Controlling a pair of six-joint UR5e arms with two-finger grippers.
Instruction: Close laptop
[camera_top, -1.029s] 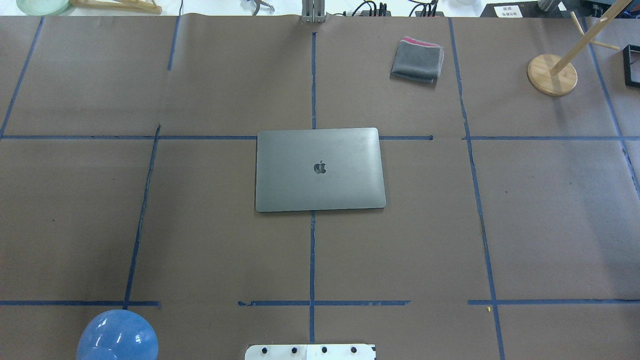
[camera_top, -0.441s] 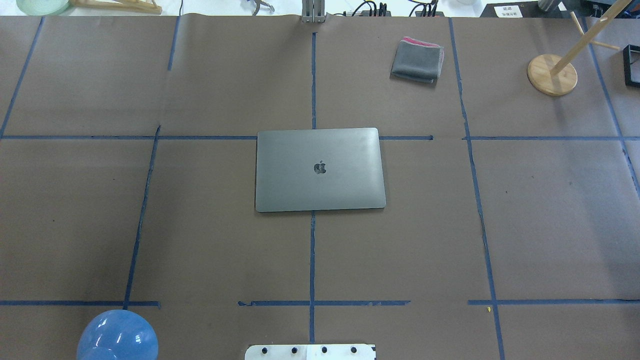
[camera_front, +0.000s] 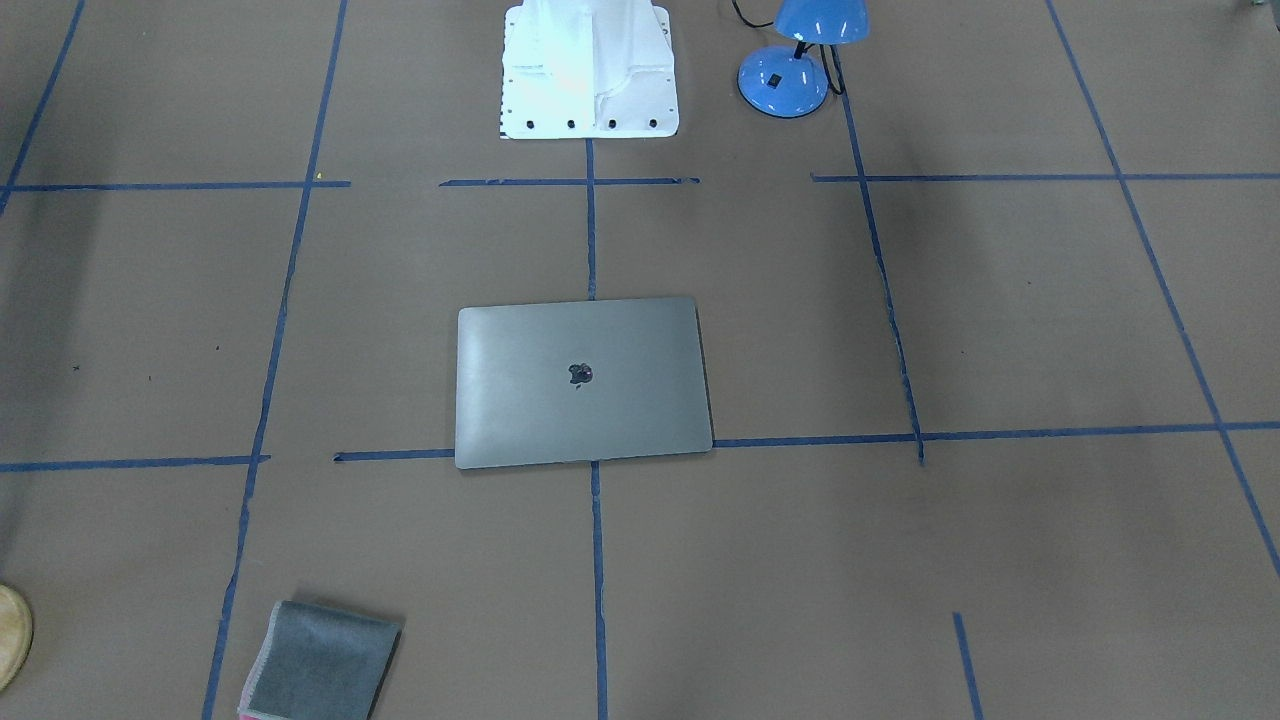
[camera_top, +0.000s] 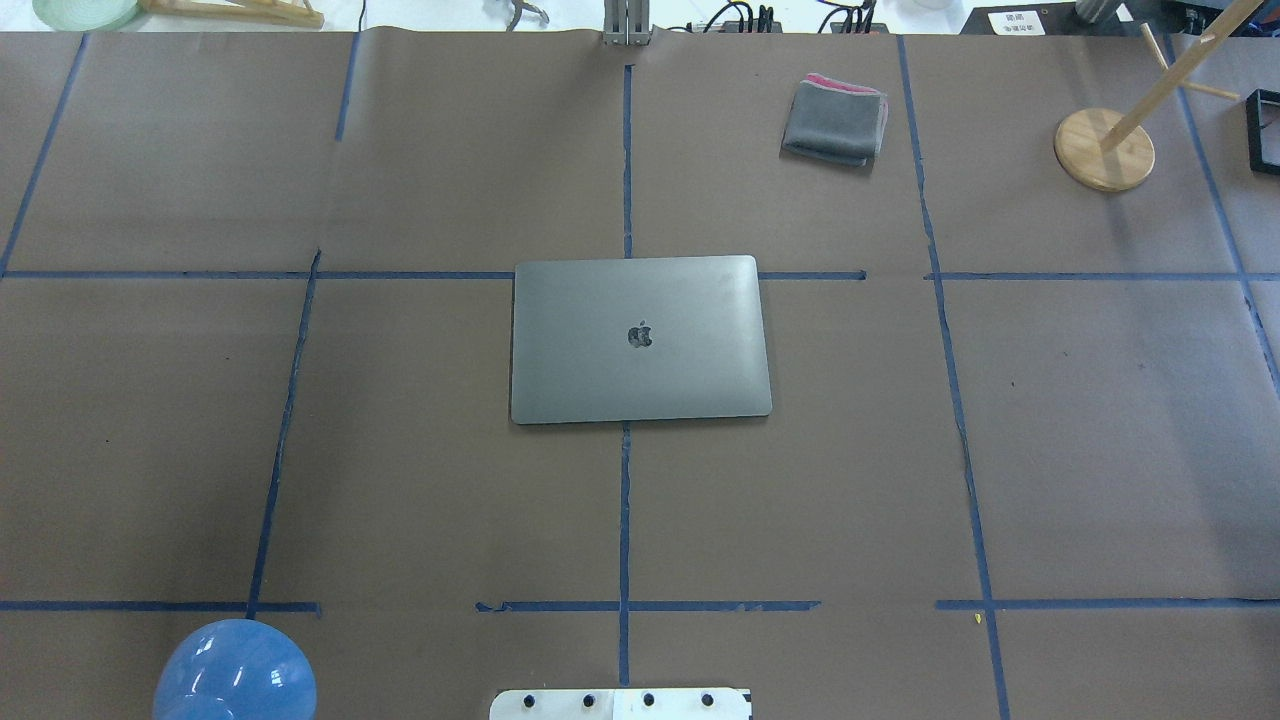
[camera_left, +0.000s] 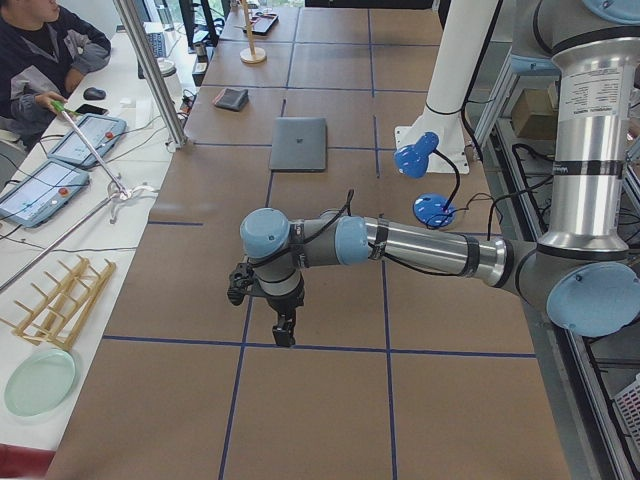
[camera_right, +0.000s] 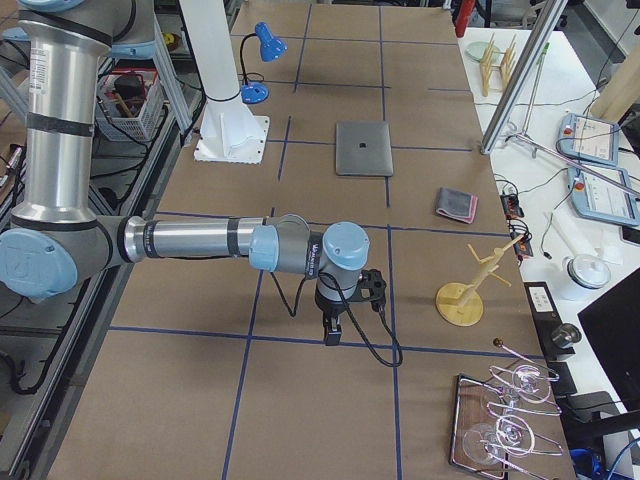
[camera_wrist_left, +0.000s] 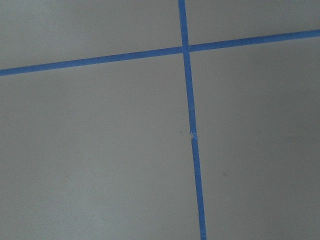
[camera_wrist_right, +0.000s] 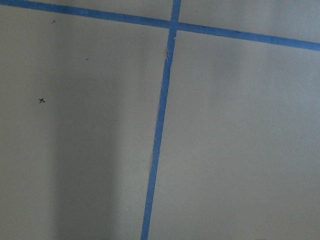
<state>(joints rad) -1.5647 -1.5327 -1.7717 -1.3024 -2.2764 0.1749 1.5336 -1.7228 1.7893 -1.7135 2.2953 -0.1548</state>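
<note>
The silver-grey laptop (camera_top: 640, 338) lies flat in the middle of the table with its lid down and the dark apple logo facing up. It also shows in the front-facing view (camera_front: 582, 382) and in both side views (camera_left: 299, 143) (camera_right: 363, 148). My left gripper (camera_left: 285, 330) hangs over bare paper far from the laptop, seen only in the exterior left view. My right gripper (camera_right: 332, 335) hangs likewise, seen only in the exterior right view. I cannot tell whether either is open or shut. Both wrist views show only brown paper and blue tape.
A folded grey cloth (camera_top: 835, 120) lies at the far right of centre. A blue desk lamp (camera_top: 235, 672) stands near the robot base (camera_top: 620, 703). A wooden rack on a round foot (camera_top: 1104, 148) stands at the far right. Blue tape lines cross the brown paper.
</note>
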